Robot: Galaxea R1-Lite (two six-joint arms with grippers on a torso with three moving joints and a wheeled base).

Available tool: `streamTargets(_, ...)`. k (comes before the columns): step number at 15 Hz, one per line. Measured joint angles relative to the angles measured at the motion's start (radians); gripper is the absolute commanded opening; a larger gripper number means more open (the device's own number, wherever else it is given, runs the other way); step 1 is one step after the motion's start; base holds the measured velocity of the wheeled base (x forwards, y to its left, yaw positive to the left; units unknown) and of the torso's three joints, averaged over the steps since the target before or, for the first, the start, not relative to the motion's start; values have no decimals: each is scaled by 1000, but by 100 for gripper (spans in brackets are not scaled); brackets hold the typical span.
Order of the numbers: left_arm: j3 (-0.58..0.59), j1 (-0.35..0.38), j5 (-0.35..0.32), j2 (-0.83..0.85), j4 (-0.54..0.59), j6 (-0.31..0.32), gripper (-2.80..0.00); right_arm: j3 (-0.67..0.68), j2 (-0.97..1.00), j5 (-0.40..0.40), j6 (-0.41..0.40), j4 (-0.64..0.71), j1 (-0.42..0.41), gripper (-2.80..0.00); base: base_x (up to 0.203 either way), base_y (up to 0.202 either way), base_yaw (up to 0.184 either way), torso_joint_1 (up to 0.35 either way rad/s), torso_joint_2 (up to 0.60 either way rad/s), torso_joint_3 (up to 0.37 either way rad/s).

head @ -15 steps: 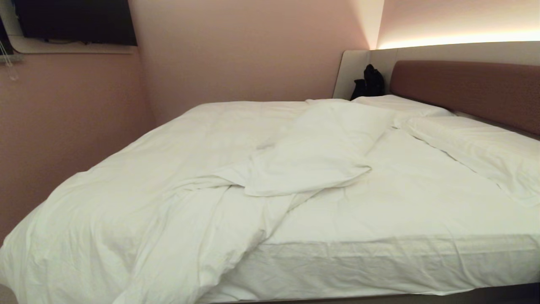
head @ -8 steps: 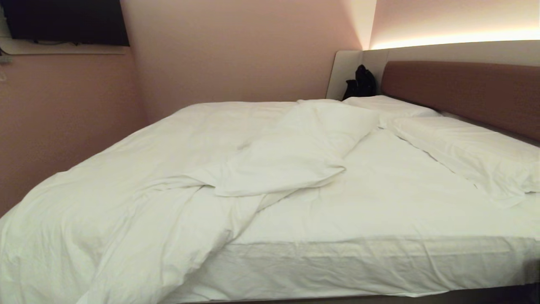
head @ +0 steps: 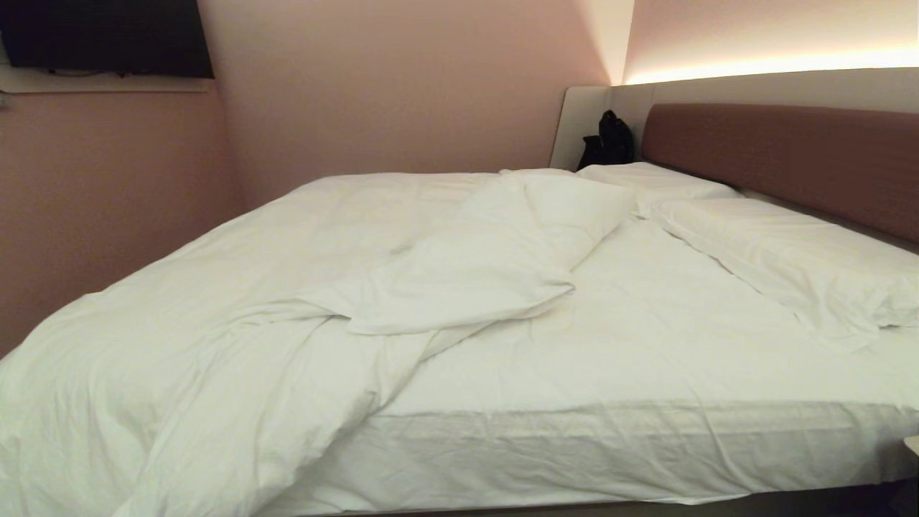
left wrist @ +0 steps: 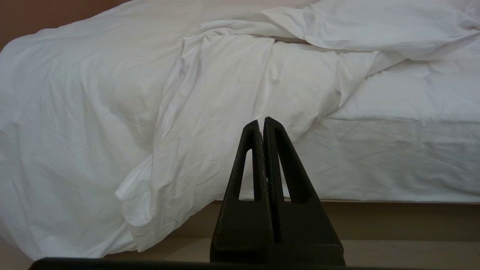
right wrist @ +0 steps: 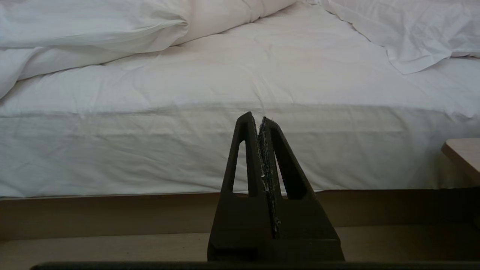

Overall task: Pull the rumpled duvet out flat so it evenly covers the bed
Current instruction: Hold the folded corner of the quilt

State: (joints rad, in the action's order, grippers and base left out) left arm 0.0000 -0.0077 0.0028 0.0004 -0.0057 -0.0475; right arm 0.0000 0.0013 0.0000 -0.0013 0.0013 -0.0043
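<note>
The white duvet [head: 237, 287] lies rumpled over the left part of the bed [head: 610, 445], with a folded-back corner [head: 474, 280] near the middle and one side hanging over the near edge [left wrist: 210, 123]. To the right of the fold the sheeted mattress [head: 682, 337] lies bare. Neither arm shows in the head view. My left gripper [left wrist: 261, 123] is shut and empty, low in front of the hanging duvet. My right gripper [right wrist: 258, 120] is shut and empty, facing the bare mattress side [right wrist: 150, 150].
Two white pillows [head: 782, 251] lie along the reddish-brown headboard [head: 790, 158]. A black object [head: 609, 140] sits in the far corner. Pink walls close in the far and left sides. A pale table corner [right wrist: 463, 153] stands at the bed's near right. The bed base [right wrist: 112, 210] runs along the floor.
The whole head view has slid left, so the camera has moved rightward along the bed. The duvet and pillows lie as before.
</note>
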Motion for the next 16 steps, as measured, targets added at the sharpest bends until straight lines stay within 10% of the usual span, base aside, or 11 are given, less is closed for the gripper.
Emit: streamTargets(16,0,0,3,0,-1,-14,-280,0,0,0,0,0,0,-280,0,0,0,0,0,0)
